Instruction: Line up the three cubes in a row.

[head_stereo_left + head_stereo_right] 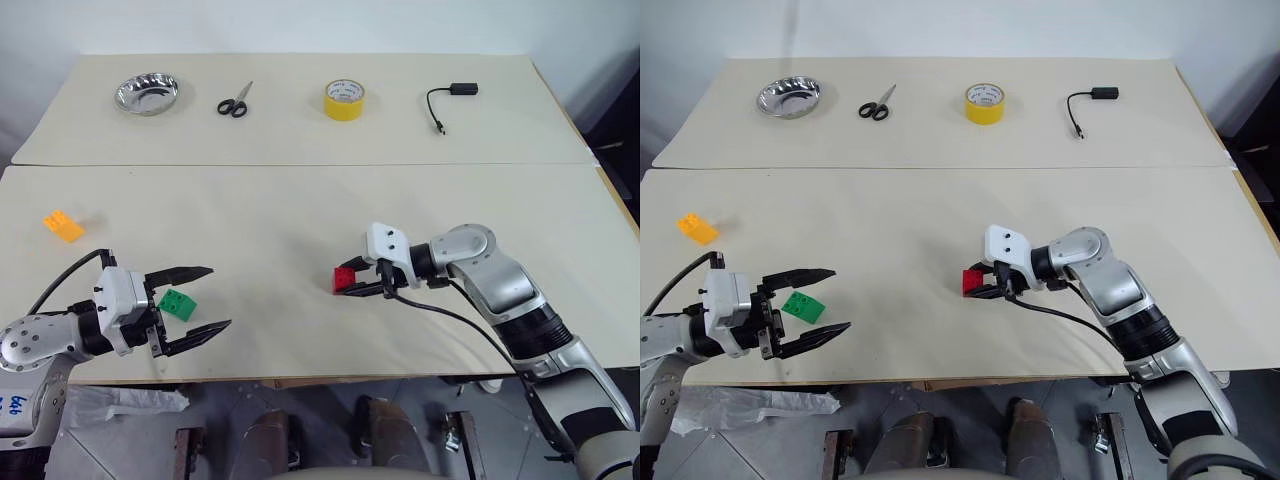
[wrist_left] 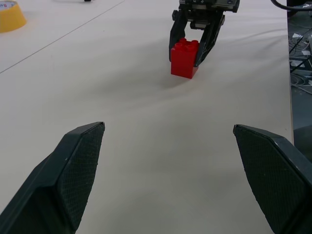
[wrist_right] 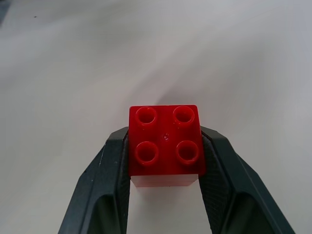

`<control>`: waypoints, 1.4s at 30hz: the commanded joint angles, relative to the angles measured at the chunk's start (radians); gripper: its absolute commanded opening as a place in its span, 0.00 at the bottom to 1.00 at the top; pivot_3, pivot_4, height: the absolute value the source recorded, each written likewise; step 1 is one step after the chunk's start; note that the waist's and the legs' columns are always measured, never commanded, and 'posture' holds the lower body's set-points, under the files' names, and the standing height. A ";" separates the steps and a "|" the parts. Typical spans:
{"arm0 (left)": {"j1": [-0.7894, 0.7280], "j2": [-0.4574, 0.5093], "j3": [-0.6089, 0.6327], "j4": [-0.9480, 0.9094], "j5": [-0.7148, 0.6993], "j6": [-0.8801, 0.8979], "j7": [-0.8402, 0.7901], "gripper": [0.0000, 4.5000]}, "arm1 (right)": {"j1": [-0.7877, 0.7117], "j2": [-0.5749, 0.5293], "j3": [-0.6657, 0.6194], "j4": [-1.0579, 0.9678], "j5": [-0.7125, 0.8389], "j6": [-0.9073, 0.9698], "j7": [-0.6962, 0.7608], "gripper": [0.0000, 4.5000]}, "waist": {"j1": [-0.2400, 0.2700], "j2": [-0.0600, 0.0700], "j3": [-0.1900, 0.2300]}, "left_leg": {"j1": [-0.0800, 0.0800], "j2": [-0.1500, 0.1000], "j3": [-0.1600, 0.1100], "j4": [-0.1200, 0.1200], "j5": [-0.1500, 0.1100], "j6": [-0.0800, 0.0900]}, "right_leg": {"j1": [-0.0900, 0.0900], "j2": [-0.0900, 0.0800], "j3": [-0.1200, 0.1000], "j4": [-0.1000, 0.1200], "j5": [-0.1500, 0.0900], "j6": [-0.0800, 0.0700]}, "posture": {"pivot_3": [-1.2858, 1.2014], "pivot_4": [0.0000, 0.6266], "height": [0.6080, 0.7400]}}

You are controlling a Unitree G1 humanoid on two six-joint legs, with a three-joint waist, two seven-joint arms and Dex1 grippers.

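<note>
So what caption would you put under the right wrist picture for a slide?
Right gripper shut on the red cube, its four studs facing the camera, above the pale table.

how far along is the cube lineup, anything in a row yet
Nothing is lined up yet. The right gripper is shut on the red cube at mid-table. The green cube sits on the table below the open left gripper, ungripped. The orange-yellow cube lies apart, near the left edge.

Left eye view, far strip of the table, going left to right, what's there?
Metal bowl → scissors → yellow tape roll → black cable adapter.
</note>
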State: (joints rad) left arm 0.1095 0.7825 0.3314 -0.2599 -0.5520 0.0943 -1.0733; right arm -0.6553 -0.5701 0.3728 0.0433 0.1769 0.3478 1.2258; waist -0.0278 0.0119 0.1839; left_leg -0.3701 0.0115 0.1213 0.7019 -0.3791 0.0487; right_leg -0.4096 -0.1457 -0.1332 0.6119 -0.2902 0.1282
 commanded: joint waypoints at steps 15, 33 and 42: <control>0.006 -0.019 0.182 0.049 -0.074 0.033 0.042 1.00 | 0.059 -0.013 -0.178 -0.062 0.132 -0.166 0.053 0.98 | 0.000 0.000 0.000 | 0.000 0.000 0.000 0.000 0.000 0.000 | 0.000 0.000 0.000 0.000 0.000 0.000 | 0.52 0.24 1.00; 0.421 -0.177 0.534 0.255 -0.107 0.033 0.029 1.00 | 0.266 0.005 -0.402 0.079 0.385 -0.437 0.385 0.99 | 0.010 -0.010 -0.003 | 0.002 0.000 0.000 0.001 0.000 0.000 | 0.002 -0.002 -0.001 0.000 0.000 0.000 | 0.52 0.24 1.00; 0.329 -0.296 0.286 0.000 -0.048 0.028 0.184 1.00 | 0.297 0.024 -0.384 0.057 0.398 -0.490 0.351 0.99 | 0.008 -0.010 -0.003 | 0.003 0.000 0.000 0.001 0.000 0.000 | 0.002 -0.003 0.000 0.001 0.000 -0.001 | 0.52 0.24 1.00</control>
State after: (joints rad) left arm 0.4356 0.5041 0.6491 -0.2278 -0.6224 0.1304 -0.9274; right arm -0.3699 -0.5453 -0.0029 0.1249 0.5594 -0.1273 1.5447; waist -0.0196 0.0020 0.1806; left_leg -0.3675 0.0117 0.1213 0.7030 -0.3794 0.0490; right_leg -0.4073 -0.1486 -0.1338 0.6125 -0.2898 0.1271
